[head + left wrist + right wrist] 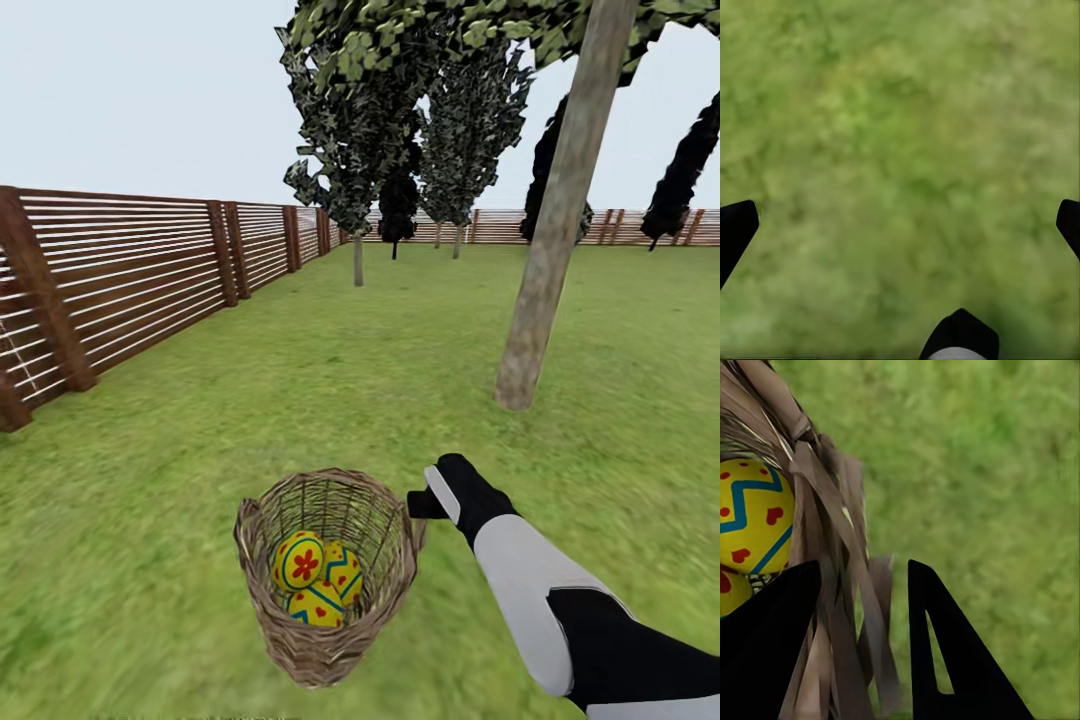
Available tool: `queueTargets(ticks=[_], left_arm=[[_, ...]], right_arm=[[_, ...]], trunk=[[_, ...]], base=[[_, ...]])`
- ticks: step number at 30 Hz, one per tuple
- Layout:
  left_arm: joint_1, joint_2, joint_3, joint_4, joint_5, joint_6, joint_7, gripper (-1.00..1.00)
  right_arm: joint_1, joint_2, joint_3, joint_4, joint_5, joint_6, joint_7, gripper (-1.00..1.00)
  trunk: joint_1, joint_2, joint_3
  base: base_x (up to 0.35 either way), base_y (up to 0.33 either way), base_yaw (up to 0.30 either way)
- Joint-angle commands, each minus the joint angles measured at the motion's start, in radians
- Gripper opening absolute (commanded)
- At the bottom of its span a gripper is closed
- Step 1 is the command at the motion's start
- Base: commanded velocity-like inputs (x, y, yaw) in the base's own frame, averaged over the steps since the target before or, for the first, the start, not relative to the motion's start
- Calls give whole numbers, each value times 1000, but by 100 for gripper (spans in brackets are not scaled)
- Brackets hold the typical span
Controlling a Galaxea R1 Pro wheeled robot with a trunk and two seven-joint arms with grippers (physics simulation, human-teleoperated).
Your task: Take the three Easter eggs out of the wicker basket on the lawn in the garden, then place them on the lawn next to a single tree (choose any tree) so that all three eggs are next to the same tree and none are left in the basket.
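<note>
Head cam has all three Easter eggs [318,582] in the wicker basket [325,640], while the wrist cam shows the right gripper [862,585] straddling its wall and the left gripper [904,217] spread wide over lawn [900,135].

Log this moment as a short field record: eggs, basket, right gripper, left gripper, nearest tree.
eggs: three bright yellow Easter eggs with blue zigzags and red marks, all lying inside the basket
basket: round tan-brown woven wicker basket held up above the mottled green lawn
right gripper: black right gripper straddling the basket's wall, one finger inside, one outside; holding it up
left gripper: left gripper open above bare grass, holding nothing
nearest tree: thick bare grey-brown trunk beyond the basket, to its right
</note>
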Motion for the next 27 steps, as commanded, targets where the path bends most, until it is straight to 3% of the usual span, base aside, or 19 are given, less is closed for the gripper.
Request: queueTargets(ticks=[1,17,23,27], left_arm=[[1,0,-2,-3,10,6,4,100],[1,1,-2,-3,7,7,2,100],[1,2,-2,-3,6,7,2,100],[1,2,-2,-3,6,7,2,100]], right_arm=[[0,2,-8,-1,-20,2,-7,-100],[0,2,-8,-1,-20,2,-7,-100],[0,2,-8,-1,-20,2,-7,-100],[0,3,-8,-1,-20,2,-7,-100]], trunk=[[-4,7,2],[-65,119,53],[-88,161,71],[-104,189,84]], base=[[0,0,291],[0,0,282],[0,0,29],[0,0,-174]])
